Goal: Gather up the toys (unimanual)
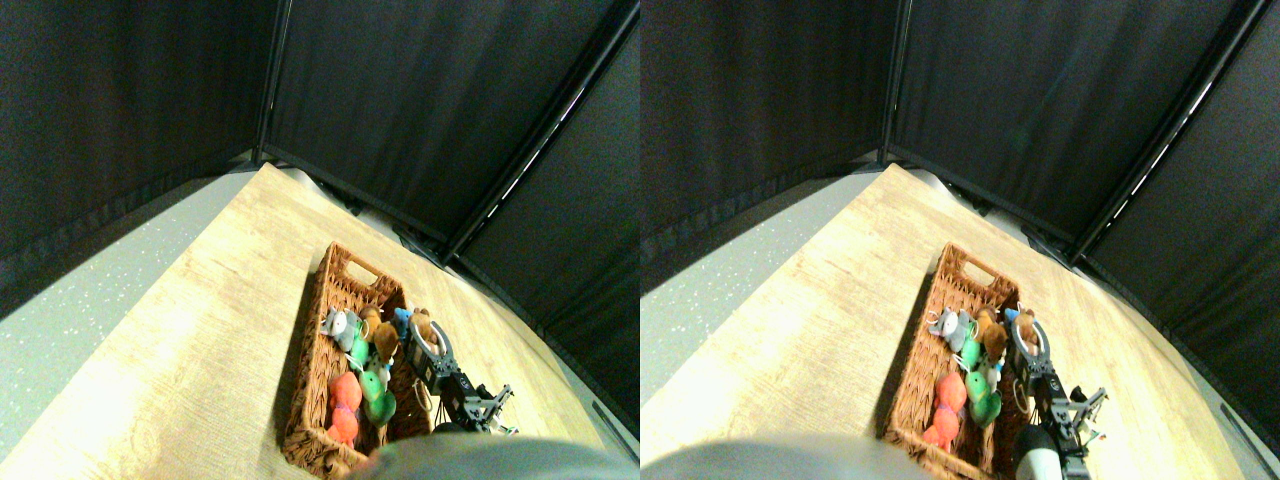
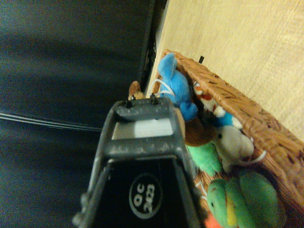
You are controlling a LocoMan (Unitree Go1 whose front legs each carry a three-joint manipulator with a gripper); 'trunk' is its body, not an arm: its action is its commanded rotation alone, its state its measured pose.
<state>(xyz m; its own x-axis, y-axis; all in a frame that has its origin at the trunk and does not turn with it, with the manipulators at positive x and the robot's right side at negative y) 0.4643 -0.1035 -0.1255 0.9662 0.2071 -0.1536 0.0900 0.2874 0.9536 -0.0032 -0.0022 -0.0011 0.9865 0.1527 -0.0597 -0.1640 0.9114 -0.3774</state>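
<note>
A woven brown basket (image 1: 345, 262) lies on the wooden table and holds several plush toys: a grey one (image 1: 340, 325), a brown one (image 1: 383, 340), an orange-red one (image 1: 345, 400) and a green one (image 1: 378, 400). A bright blue toy (image 1: 403, 318) rests against the basket's right rim. My right gripper (image 1: 428, 335) hangs over that rim, shut on a tan toy (image 1: 422, 322) that pokes out past its tip. In the wrist view the dark jaw hides most of the tan toy (image 2: 135, 89). The blue toy (image 2: 173, 85), a pale toy (image 2: 232, 142) and the green toy (image 2: 247, 199) lie beyond it in the basket (image 2: 266, 128).
The light wooden table (image 1: 200, 330) stretches away to the left of the basket, with a grey speckled floor (image 1: 90, 300) beyond its left edge. Black curtains (image 1: 400, 100) close the back and right sides, near the table's right edge.
</note>
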